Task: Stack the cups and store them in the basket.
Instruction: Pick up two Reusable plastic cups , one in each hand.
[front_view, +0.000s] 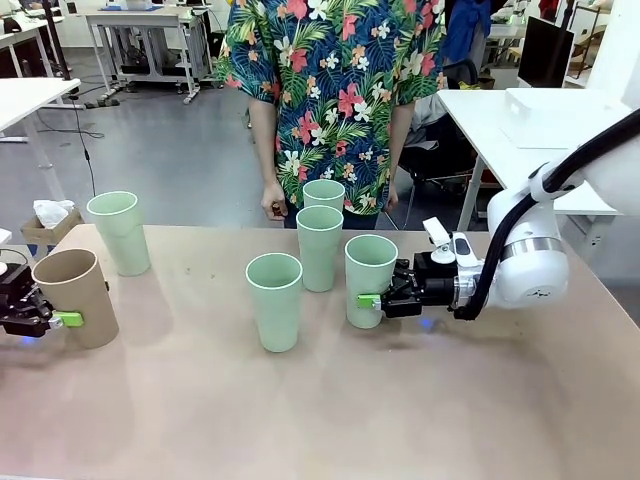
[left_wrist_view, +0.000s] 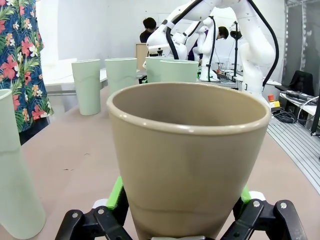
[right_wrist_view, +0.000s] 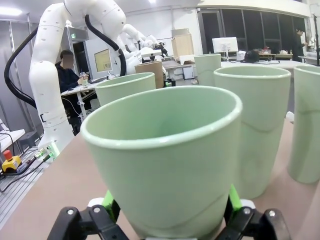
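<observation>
Nearest us, at the left edge of the table (front_view: 320, 420), the left gripper (left_wrist_view: 181, 189) has its jaws spread wide, one on either side of the tan cup (front_view: 78, 295). The cup is upright on the table top, and the green pads flank its lower wall.

Across the table the right gripper (right_wrist_view: 170, 200) reaches in sideways. Its jaws are likewise wide apart, with the right-hand green cup (front_view: 370, 280) upright between them, low on its wall. Just left of that cup, and a little nearer to us, the front green cup (front_view: 273, 300) stands alone. Behind the gap between these two is the middle green cup (front_view: 319, 247), and right behind it, near the table's far edge, the far green cup (front_view: 324, 193). Well apart to the left, also toward the far side, stands the left green cup (front_view: 119, 232). All six stand upright, mouths up, each on its own.

Off the far left corner, a small cardboard box (front_view: 40, 232) holds crumpled white paper. A person in a flowered shirt (front_view: 330, 80) stands at the far side of the table. Farther off, on a separate white table (front_view: 480, 115) at the right, lies a white rectangular bin that we take to be the basket (front_view: 550, 118), though it is too distant to be sure.
</observation>
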